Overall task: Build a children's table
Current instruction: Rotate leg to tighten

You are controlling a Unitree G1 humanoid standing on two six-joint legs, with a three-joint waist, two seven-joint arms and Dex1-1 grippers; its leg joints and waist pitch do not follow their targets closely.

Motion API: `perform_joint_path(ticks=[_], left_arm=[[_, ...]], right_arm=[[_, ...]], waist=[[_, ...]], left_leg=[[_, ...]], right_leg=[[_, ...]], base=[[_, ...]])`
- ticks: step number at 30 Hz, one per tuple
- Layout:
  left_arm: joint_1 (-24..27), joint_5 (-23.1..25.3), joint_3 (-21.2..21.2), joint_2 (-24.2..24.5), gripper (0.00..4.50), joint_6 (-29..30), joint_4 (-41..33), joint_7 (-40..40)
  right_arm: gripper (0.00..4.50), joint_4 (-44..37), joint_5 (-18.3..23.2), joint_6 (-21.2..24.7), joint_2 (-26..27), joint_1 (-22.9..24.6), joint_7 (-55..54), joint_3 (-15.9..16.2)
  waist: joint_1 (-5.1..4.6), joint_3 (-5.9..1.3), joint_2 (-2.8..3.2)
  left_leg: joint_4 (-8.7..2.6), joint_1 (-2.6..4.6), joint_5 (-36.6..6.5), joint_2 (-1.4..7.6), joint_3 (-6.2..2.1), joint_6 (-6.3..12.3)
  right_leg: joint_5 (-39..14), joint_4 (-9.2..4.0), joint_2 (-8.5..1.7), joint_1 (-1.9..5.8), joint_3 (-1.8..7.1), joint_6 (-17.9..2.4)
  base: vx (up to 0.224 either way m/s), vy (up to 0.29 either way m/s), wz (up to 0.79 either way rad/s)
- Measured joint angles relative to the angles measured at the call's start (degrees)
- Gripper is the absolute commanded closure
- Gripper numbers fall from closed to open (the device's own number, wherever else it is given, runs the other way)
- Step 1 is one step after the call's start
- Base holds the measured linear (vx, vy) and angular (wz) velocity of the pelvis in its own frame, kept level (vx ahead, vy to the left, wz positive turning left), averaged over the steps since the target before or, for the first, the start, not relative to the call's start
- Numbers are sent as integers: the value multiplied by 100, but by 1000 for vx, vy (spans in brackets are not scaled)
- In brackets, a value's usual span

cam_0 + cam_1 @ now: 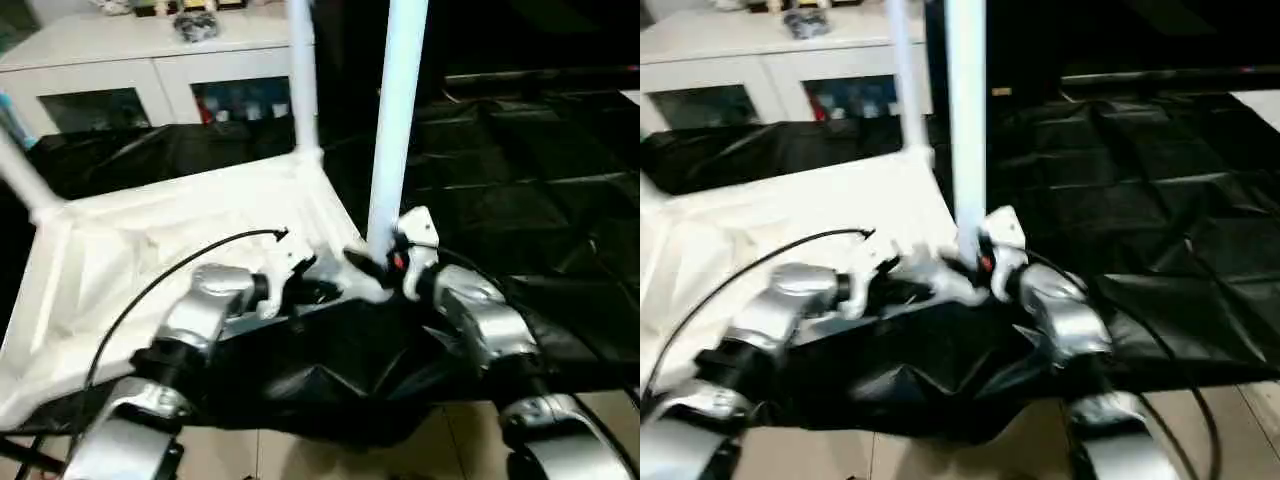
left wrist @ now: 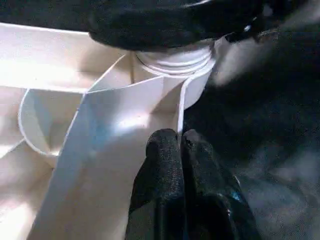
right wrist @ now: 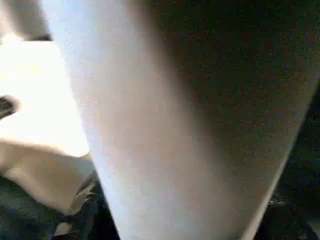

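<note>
Top point(image 1: 150, 250) lies underside up on the black-draped bench point(image 1: 540, 170), near corner at the bench's front edge. Near leg point(image 1: 398, 120) stands upright in the near-corner socket point(image 2: 172, 62); thread rings are visible at its base, so it is judged not fully seated.

Left end effector point(image 2: 179, 145): fingers together, pinching the top's thin edge wall beside the socket. Right end effector point(image 1: 385, 262): set around the leg base; clamped or loose cannot be told.

Risks:
- Cross-threading if the leg is turned while tilted.
- Top could be dragged off the front edge by the torque; only a closed end effector braces it.
- Loose drape may let the top slide.

Around: far leg point(image 1: 303, 70) already fitted, another at the left corner point(image 1: 20, 175). Cabinet point(image 1: 150, 70) behind, well apart. Cable point(image 1: 160, 285) arches over the left forearm, near the top; a snag is possible.
</note>
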Motion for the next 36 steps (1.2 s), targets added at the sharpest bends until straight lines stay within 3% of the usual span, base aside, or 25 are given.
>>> perform_joint_path(ticks=[1,2,3,8,13,16,18,24,30,36], left_arm=[[0,0,8,-48,450,7,21,49],[0,0,14,-107,450,22,28,137],[1,0,12,-133,450,43,29,172],[1,-2,34,-178,450,83,29,146],[8,-15,-41,42,450,-45,21,-407],[43,-91,-165,304,450,-145,-32,-949],[64,-135,-297,470,450,-157,-106,-1385],[73,-157,-561,761,450,-379,-112,-2221],[24,-152,-618,810,450,-557,16,-2431],[23,-169,-616,778,450,-559,27,-2456]], right_arm=[[246,25,-11,-1,10,-22,-81,-6],[192,83,-33,-42,34,-53,-211,-21],[179,127,-33,-66,71,-59,-253,-61],[144,148,1,-121,97,-72,-75,-159],[144,-123,18,-196,-431,92,1261,139],[144,-456,257,54,-768,251,2289,256],[144,-746,355,198,-1121,373,3045,485],[144,-1066,573,584,-1568,427,4410,854],[184,-1167,548,648,-1722,436,4710,944],[225,-1309,547,651,-1687,509,4601,924]], waist=[[-10,-6,2],[-24,-16,21],[-31,-21,28],[-35,-29,42],[-9,-26,36],[38,-27,38],[130,-29,48],[250,-30,59],[327,-28,50],[334,-31,55]], left_leg=[[1,0,-1,1,-4,-1],[-10,-4,-1,0,-2,-1],[-24,-4,-1,-1,-1,-1],[-48,-4,-1,1,-2,-1],[-63,-12,-2,3,-2,1],[-66,-11,-1,5,-2,3],[-62,-6,-1,6,-2,4],[-36,5,0,6,0,3],[-34,3,0,1,2,2],[-42,3,0,4,1,2]], right_leg=[[0,-8,2,0,-5,1],[-1,-16,2,-1,-4,2],[-4,-18,2,-1,-5,6],[2,-25,5,-2,-12,-11],[4,-52,7,-1,-20,-16],[4,-54,8,0,-23,-18],[6,-54,8,2,-24,-21],[16,-53,5,12,-18,-36],[14,-54,0,11,-12,-34],[12,-54,2,10,-16,-30]], base=[[0,0,0],[0,0,0],[0,0,0],[0,0,0],[0,0,0],[0,0,0],[0,0,0],[0,0,0],[0,0,0],[0,0,0]])
